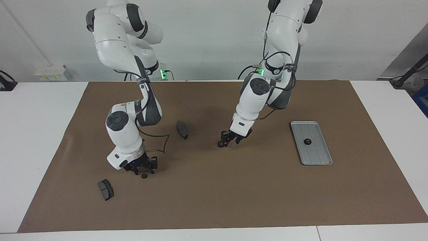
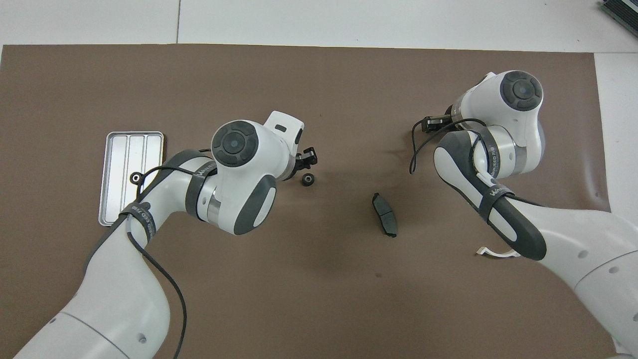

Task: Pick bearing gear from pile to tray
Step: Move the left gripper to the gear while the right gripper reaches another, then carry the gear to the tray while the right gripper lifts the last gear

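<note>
The silver tray (image 1: 317, 155) lies toward the left arm's end of the mat and also shows in the overhead view (image 2: 119, 149). One black gear (image 1: 307, 141) lies in it. My left gripper (image 1: 231, 140) is low over the middle of the mat, tilted, fingers apart. A gear (image 1: 220, 144) lies at the tip of one finger, not held, and also shows in the overhead view (image 2: 308, 179). My right gripper (image 1: 143, 170) is open, low over another gear (image 1: 144, 176) on the mat.
One dark brake pad (image 1: 105, 189) lies on the mat a little farther from the robots than the right gripper's gear. A second pad (image 1: 182, 129) lies between the arms. A white arc bracket (image 2: 496, 253) peeks out from under the right arm.
</note>
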